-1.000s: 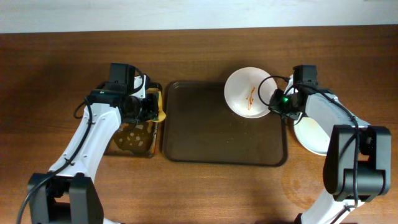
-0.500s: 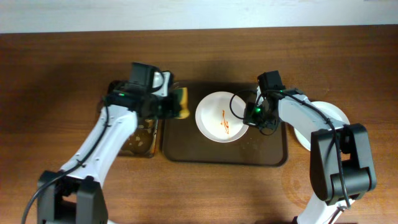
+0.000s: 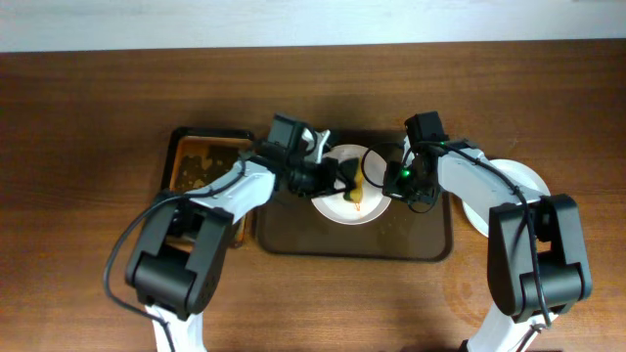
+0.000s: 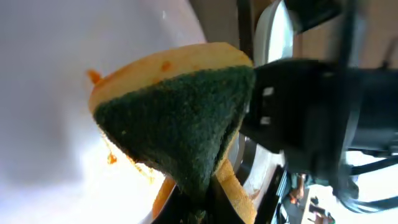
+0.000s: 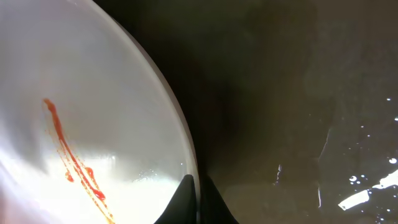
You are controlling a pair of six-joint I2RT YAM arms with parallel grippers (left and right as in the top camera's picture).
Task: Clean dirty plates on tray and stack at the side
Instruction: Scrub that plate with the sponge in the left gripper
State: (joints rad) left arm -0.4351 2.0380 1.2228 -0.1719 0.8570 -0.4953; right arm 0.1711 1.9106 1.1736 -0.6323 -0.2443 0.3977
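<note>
A white dirty plate point(image 3: 337, 200) with a red-orange sauce streak point(image 5: 71, 163) lies on the brown tray point(image 3: 293, 230). My right gripper point(image 3: 396, 179) is shut on the plate's right rim point(image 5: 186, 162). My left gripper point(image 3: 333, 174) is shut on a yellow sponge with a green scouring face point(image 4: 180, 124) and holds it just above the plate point(image 4: 43, 93). The sponge point(image 3: 354, 184) covers part of the streak in the overhead view. A clean white plate point(image 3: 509, 200) lies on the table right of the tray.
A shallow dark dish point(image 3: 201, 161) with yellowish residue sits left of the tray. Water drops point(image 5: 367, 180) lie on the tray's surface. The wooden table point(image 3: 78, 147) surrounds everything.
My left gripper moved right with the sponge from the tray's left edge to just above the plate. The right gripper and the plate have stayed in place over the last half second.
</note>
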